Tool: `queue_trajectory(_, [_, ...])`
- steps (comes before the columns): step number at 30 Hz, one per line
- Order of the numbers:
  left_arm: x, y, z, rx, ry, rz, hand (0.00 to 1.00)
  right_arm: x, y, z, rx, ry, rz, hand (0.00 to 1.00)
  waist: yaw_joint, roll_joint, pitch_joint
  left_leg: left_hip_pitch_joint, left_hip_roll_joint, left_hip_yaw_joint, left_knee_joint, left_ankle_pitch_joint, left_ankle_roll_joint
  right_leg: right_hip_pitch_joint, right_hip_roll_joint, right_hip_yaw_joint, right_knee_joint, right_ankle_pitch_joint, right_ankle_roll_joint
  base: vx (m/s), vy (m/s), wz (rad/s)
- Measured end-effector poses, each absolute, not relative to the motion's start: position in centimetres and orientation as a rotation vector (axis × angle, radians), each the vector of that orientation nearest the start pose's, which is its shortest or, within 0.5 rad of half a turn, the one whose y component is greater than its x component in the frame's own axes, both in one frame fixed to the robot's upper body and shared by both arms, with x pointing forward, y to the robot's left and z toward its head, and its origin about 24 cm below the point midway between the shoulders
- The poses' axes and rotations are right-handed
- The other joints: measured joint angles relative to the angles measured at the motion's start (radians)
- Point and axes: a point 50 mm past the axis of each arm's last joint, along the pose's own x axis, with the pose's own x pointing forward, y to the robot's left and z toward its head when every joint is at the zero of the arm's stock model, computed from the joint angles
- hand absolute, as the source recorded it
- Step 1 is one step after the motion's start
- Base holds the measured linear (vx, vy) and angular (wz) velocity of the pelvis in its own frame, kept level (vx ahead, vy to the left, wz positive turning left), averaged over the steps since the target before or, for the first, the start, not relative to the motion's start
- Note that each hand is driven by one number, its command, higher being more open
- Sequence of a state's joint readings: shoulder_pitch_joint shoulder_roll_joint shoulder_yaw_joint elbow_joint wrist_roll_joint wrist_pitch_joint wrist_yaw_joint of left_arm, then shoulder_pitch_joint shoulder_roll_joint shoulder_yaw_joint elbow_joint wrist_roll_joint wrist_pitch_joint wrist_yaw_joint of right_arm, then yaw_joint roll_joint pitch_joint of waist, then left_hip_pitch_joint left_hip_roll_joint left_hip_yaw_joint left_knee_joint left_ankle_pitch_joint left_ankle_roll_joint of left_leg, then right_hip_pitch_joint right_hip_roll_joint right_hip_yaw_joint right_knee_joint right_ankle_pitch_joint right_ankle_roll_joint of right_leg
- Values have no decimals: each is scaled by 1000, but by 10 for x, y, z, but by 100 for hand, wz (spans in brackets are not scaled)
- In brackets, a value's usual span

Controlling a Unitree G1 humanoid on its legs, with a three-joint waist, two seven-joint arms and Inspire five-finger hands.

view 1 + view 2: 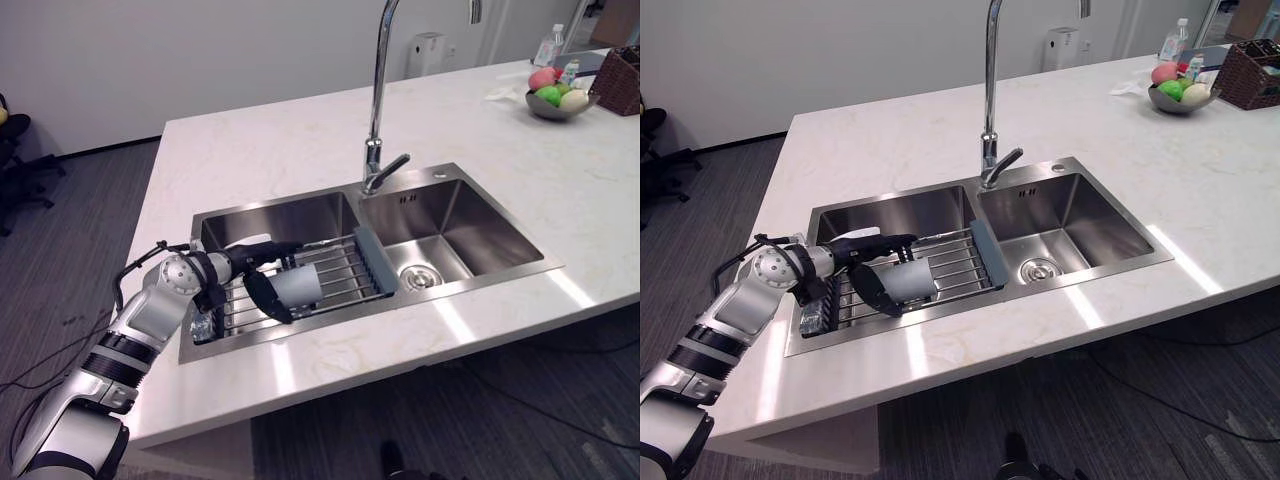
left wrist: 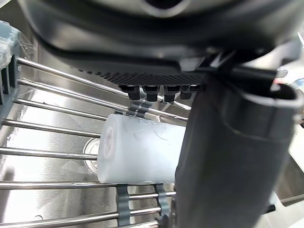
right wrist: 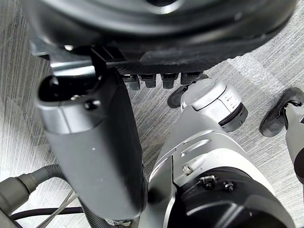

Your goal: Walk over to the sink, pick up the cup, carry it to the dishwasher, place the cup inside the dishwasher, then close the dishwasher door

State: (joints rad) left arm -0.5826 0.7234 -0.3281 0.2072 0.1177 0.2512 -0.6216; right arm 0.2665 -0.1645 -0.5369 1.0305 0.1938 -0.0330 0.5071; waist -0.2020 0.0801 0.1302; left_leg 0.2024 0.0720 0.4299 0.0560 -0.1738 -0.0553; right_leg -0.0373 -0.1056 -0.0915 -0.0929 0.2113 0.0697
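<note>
Cup (image 1: pixel 298 286) sideways on rack (image 1: pixel 345 266), between left hand (image 1: pixel 232 266) thumb (image 1: pixel 266 298) and fingers (image 1: pixel 275 248)

Cup (image 2: pixel 137 154): mouth end hidden behind thumb of left hand (image 1: pixel 252 262). Tap (image 1: pixel 378 90): arch cut off at top edge. Wicker basket (image 1: pixel 620 80): cut off at right edge.

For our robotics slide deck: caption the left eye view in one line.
Left hand open around the cup, which lies sideways on the sink rack.

Silver-grey left arm (image 1: pixel 150 312), segmented, black bands near elbow, round metal cap at wrist. Dark matte left hand (image 1: pixel 240 263); right hand (image 3: pixel 156 33) likewise, small screw on thumb.
</note>
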Motion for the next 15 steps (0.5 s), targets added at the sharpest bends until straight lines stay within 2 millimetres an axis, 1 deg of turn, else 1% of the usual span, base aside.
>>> queue_trajectory(4, [337, 202, 132, 919, 224, -593, 100, 19, -262, -149, 496, 988, -323, 100, -5, 3, 2, 1, -1, 0, 0, 0, 0, 0, 0, 0, 0, 0, 0, -24, -19, 0])
queue_trajectory(7, [339, 201, 126, 893, 233, -573, 100, 19, -262, -149, 496, 987, -323, 100, -8, 8, 3, 1, 0, 0, 0, 0, 0, 0, 0, 0, 0, 0, 0, -36, -30, -1])
queue_trajectory(15, [340, 202, 123, 856, 255, -554, 100, 20, -265, -148, 480, 993, -314, 100, -10, 21, 2, 1, 0, 2, -1, 0, 0, 0, 0, 1, 0, 0, 0, -4, -4, 0])
